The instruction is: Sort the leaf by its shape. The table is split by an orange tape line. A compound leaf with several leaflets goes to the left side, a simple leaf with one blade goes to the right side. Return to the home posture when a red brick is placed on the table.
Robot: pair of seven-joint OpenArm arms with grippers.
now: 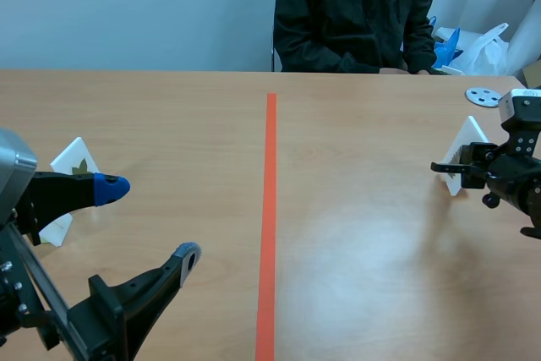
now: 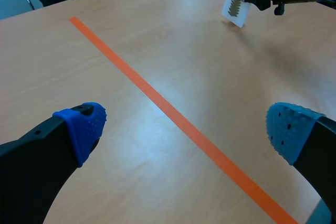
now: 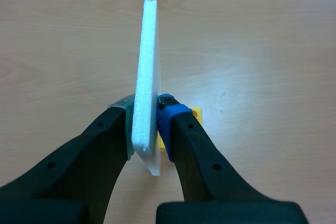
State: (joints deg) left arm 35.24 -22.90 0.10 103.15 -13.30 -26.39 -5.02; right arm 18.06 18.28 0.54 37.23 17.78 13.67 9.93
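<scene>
A wide wooden surface (image 1: 363, 293) runs from the robot to the far side, split down the middle by an orange tape line (image 1: 269, 234). At the far edge, just right of the line, a person (image 1: 351, 14) in a black jacket sits with forearms at the edge of the surface. White and blue plastic bags (image 1: 486, 48) lie at the far right.

The left arm (image 1: 110, 314) sits low at the near left. Its jaws are released and spread wide, nothing between the blue dotted pads (image 2: 84, 124).

The right arm (image 1: 516, 179) comes in at the right edge, about midway in depth. Its jaws are clenched on a white foam card (image 1: 467, 148), which stands upright and is pinched between the pads (image 3: 167, 109). The card is well to the right of the tape line. The face turned toward the line bears a feathery leaf with many small leaflets (image 2: 237, 4).

A second white card (image 1: 74, 154) stands on the left side, just behind the left arm's upper finger. It carries a small brownish leaf (image 1: 82, 167) whose shape is too small to tell.

A grey disc (image 1: 483, 96) lies at the far right. A small yellow piece (image 3: 195, 113) shows on the surface just behind the right arm's blue pad.
</scene>
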